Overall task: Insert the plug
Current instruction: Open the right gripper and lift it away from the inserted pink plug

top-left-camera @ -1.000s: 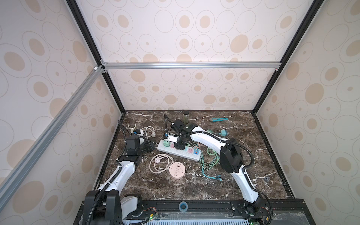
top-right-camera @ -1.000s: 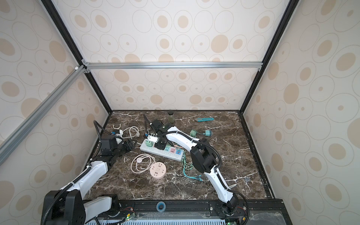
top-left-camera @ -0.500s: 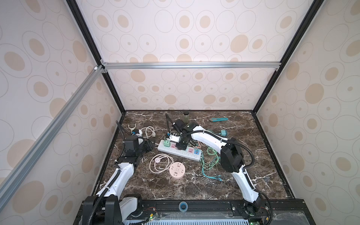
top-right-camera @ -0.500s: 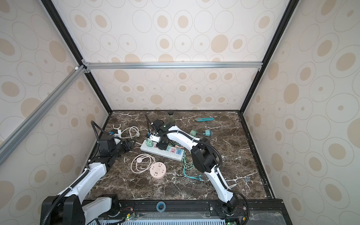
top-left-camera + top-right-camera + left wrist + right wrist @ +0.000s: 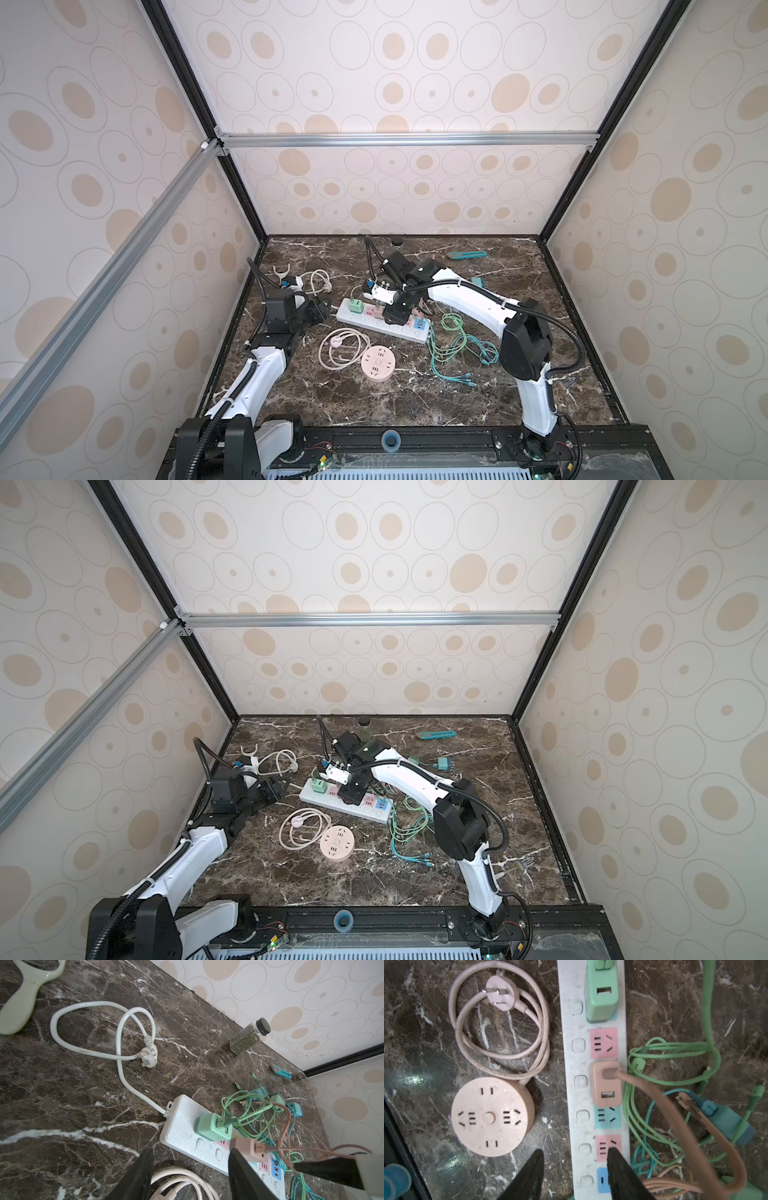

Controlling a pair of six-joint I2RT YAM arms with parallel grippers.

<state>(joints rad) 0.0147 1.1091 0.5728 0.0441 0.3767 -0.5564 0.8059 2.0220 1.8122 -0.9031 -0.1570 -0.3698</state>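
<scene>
A white power strip [image 5: 361, 322] [image 5: 324, 802] lies mid-table with a green charger [image 5: 601, 995] in its end socket. The peach plug [image 5: 606, 1084] [image 5: 247, 1146] sits in the third socket, and its brown cable trails off to the side. My right gripper [image 5: 575, 1150] [image 5: 395, 316] hovers over the strip, open, with nothing between its fingers; the plug lies beyond its tips. My left gripper [image 5: 190, 1150] [image 5: 320, 311] is open and empty by the strip's corded end.
Near the strip's front stand a round pink socket hub [image 5: 377, 365] and its coiled cord [image 5: 343, 347]. Green and teal cables [image 5: 457, 345] tangle to the right. The strip's white cord [image 5: 124, 1043], a spice jar [image 5: 249, 1036] and a pale peeler [image 5: 22, 1001] lie behind.
My right gripper's jaws have come apart and no longer hold the peach plug, which stays in the strip. The left gripper has opened slightly and barely moved.
</scene>
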